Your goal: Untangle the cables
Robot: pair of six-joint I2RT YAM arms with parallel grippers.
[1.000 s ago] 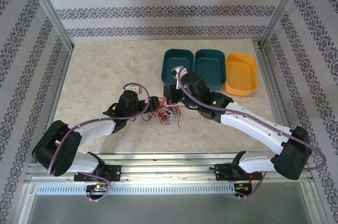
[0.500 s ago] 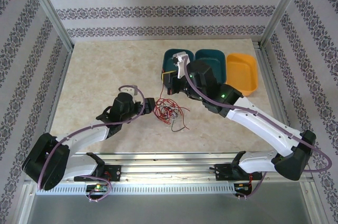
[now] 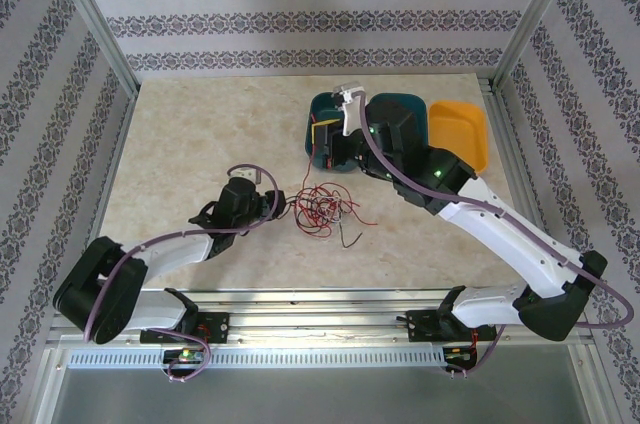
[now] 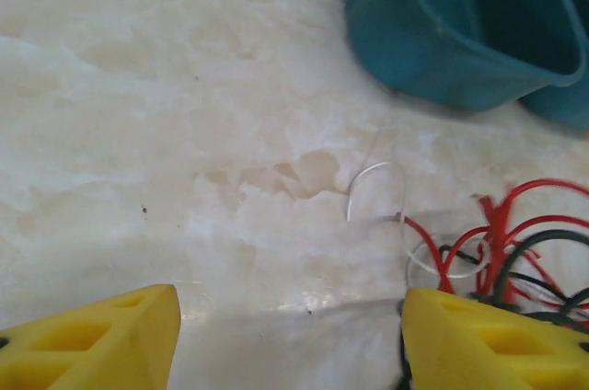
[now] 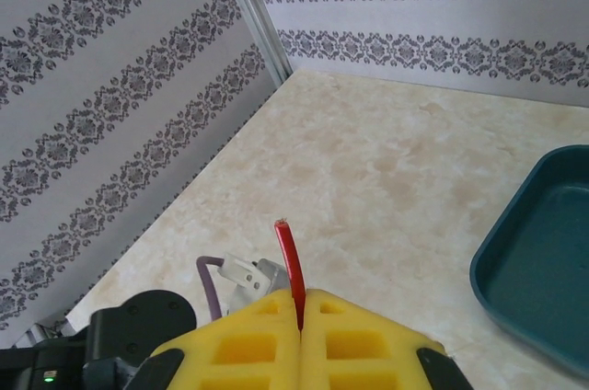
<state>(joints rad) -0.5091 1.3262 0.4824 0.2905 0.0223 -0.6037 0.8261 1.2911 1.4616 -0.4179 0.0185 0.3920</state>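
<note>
Just on the near side of the end teal bin [image 3: 322, 104], the cables [image 3: 322, 210] lie on the table [image 3: 200, 144] as a loose red, black and white snarl, apart from the bin's wall. Seen from above, the right gripper [image 5: 301, 298] hangs over the bin's near corner, its fingers clenched on a single red wire [image 5: 288, 257]. The left gripper [image 4: 290, 303] sits low at the snarl's edge, on the left side, fingers spread wide and grasping nothing.

The step in hand looks like drawing one red strand free of the knot. The next move probably calls for the left fingers to close on the rest of the bundle and pin it, so that the lifted strand slides out instead of dragging everything toward the bin.

The snarl is wider than it is deep, its long axis running roughly parallel to the bin's near wall, and a dark tail trails off away from the bin. The pinched red end stands almost upright out of the fingers, cut tip uppermost and leaning slightly.
</note>
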